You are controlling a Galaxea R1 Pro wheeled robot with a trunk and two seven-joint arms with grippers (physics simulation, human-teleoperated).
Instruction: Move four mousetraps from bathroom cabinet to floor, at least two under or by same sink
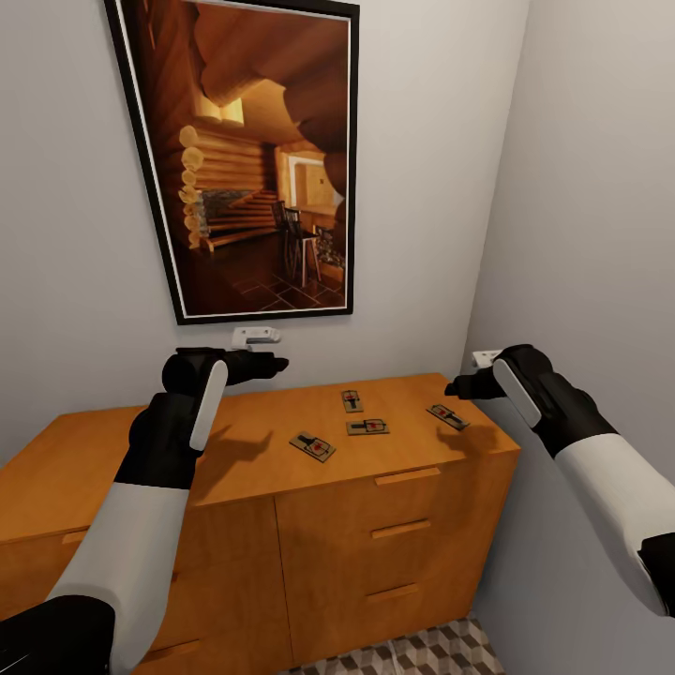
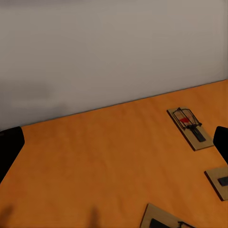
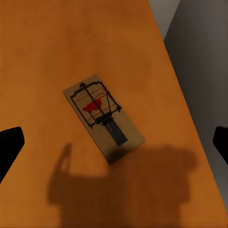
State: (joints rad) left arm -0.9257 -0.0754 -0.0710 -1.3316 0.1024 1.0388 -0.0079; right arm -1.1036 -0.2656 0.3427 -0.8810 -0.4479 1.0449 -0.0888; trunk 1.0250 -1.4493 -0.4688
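On top of the cabinet (image 1: 234, 450): four mousetraps, all flat, none lifted, none yet on the floor (image 1: 422, 652). Three grouped near the middle (image 1: 367, 427), plus a rightmost trap (image 1: 447, 416) close to the cabinet's right end, just beside the drop to the wall (image 1: 581, 234). Right jaws released and spread wide, hovering above that rightmost trap (image 3: 102, 116), dark tips at either side of the right wrist view. Left jaws likewise released, grasping nothing, held over bare wood with the grouped traps (image 2: 189, 127) off to one side. Most likely trouble: coming down crooked on so thin and flat a piece, pinching only one corner and flicking it sideways. Given the nearness of the edge, probably enough to send it off the end into the gap by the wall, awkward to reach. Also a risk of closing too high and catching only the wire, or too low and scraping the wood, so pushing rather than lifting. For the left side, a fair chance of nudging one neighbour while reaching for another, the three lying near each other.
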